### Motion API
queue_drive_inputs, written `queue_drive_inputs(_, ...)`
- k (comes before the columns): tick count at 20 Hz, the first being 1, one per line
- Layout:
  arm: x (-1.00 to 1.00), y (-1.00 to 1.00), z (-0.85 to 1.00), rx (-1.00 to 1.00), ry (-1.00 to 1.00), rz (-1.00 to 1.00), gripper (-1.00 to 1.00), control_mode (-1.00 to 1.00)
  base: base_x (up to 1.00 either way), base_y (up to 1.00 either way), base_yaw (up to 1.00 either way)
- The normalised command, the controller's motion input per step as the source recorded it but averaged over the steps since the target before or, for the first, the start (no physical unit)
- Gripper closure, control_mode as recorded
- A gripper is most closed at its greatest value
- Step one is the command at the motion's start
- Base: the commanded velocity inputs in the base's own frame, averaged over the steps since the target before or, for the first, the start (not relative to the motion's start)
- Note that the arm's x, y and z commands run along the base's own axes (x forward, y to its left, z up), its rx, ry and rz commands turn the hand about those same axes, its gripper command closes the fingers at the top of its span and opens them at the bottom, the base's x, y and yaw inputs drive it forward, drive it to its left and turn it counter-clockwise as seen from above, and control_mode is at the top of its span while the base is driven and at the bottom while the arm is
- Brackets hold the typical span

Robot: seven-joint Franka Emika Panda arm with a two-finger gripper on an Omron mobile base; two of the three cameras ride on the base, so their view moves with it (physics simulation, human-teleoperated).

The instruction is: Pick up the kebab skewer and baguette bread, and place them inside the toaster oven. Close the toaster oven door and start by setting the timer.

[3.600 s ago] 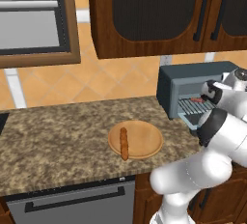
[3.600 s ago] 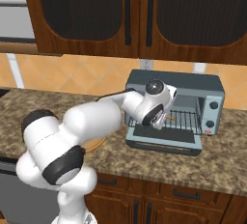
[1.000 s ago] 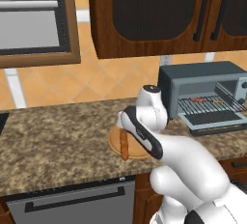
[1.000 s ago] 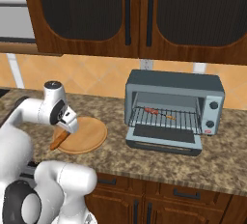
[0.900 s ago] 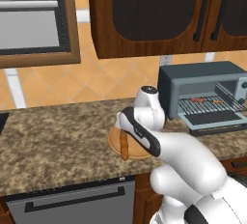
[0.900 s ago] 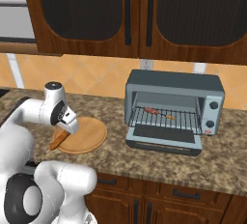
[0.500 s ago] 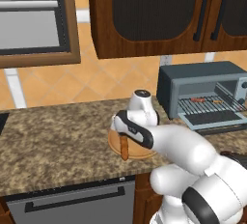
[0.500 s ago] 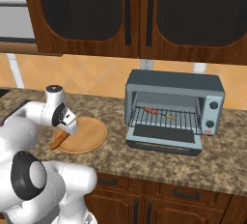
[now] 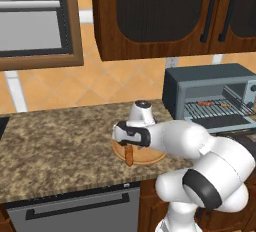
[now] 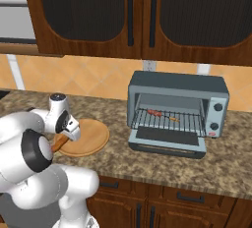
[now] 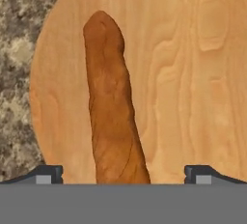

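The baguette bread (image 11: pixel 113 112) lies on a round wooden board (image 11: pixel 188 63), its orange-brown length running up the hand view. My gripper (image 11: pixel 123 175) is open just above it, one fingertip (image 11: pixel 48 174) on each side of the loaf without touching. From the base cameras the gripper (image 9: pixel 130 147) (image 10: pixel 62 137) hangs over the baguette bread (image 9: pixel 129 158) (image 10: pixel 58 144) at the board's near-left edge. The kebab skewer (image 10: pixel 160 113) (image 9: pixel 212 105) rests on the wire rack inside the toaster oven (image 10: pixel 177 90) (image 9: pixel 200 78). The toaster oven door (image 10: pixel 167 141) (image 9: pixel 220 122) hangs open, folded down.
The board (image 10: pixel 91 136) (image 9: pixel 150 155) sits on a speckled granite counter (image 10: pixel 221 158) (image 9: pixel 55 146), left of the oven. Dark wooden cabinets (image 10: pixel 138 11) hang above. A dishwasher front (image 9: pixel 70 211) lies below the counter edge.
The arm has swung from the toaster oven, where the skewer stays, over to the board. Over the last second the hand shifted left and down onto the baguette; jaws stayed open.
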Motion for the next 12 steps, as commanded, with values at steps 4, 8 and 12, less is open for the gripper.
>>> queue_drive_inputs(4, 0.16, 0.12, -0.31, 0.0, 0.0, 0.0, -1.0, -1.0, 0.0, 0.0, 0.0)
queue_drive_inputs(8, 0.15, 0.06, -0.31, 0.0, 0.0, 0.0, -1.0, -1.0, 0.0, 0.0, 0.0)
queue_drive_inputs(12, 0.14, 0.02, -0.28, 0.0, 0.0, 0.0, -1.0, -1.0, 0.0, 0.0, 0.0)
